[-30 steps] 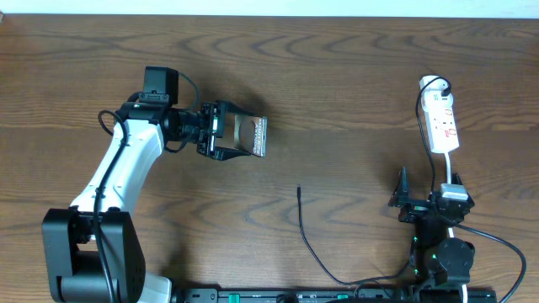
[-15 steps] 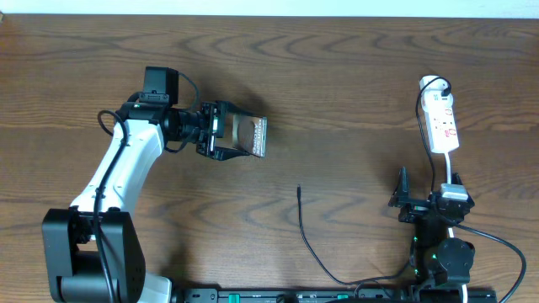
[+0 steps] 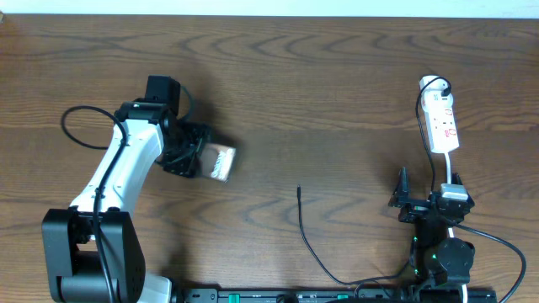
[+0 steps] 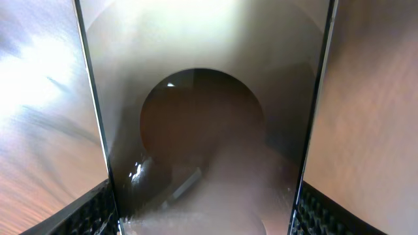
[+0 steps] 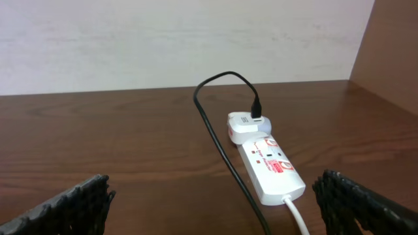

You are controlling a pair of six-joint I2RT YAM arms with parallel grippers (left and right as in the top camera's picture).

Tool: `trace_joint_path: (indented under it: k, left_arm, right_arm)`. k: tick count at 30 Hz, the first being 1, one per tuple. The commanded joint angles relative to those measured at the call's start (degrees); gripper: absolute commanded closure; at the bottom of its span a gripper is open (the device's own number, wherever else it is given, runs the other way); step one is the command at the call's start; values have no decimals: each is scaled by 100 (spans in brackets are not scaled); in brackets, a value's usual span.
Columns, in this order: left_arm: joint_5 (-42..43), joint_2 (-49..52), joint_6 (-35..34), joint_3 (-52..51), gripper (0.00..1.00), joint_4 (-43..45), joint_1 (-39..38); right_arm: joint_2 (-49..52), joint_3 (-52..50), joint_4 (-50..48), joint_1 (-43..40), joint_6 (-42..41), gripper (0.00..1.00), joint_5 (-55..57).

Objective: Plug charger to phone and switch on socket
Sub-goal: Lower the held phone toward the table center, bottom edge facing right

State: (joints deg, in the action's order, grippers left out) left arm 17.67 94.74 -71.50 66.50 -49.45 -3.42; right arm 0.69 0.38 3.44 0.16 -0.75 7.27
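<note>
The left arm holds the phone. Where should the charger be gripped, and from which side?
Grip the charger just behind its connector tip, coming straight down from above with the open right tool, fingers either side of the cable. That end lies flat and straight on the table, clear of other things, pointing away from the robot.

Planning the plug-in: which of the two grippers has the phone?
The left gripper: the phone sits clamped in it, while the right gripper stands open and empty, facing the socket.
</note>
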Motion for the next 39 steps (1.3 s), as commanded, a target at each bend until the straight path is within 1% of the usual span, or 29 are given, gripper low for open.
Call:
trace_joint_path:
  k: [1, 5, 10, 16, 25, 31, 35, 39]
  left_arm:
    - [-1191, -162, 118, 175, 93, -219, 24]
    - [-1429, -162, 120, 175, 92, -352, 24]
    - [-1421, -162, 118, 175, 93, -369, 24]
    - [-1217, -162, 120, 175, 92, -367, 24]
    - [-1193, -162, 118, 175, 93, -420, 24]
    - [-999, -162, 120, 175, 93, -437, 24]
    - [-715, -162, 120, 175, 92, -496, 24]
    - [-715, -162, 118, 175, 93, -494, 24]
  right_arm:
    - [-39, -7, 22, -72, 83, 1, -11]
    - [-39, -7, 22, -72, 83, 1, -11]
    - [-39, -7, 22, -72, 83, 1, -13]
    - [-39, -7, 22, -72, 83, 1, -11]
    - [-39, -7, 22, -72, 83, 1, -13]
    - [-39, -7, 22, -72, 83, 1, -13]
    - [-39, -7, 22, -72, 83, 1, -11]
    - [-39, -7, 22, -72, 83, 1, -11]
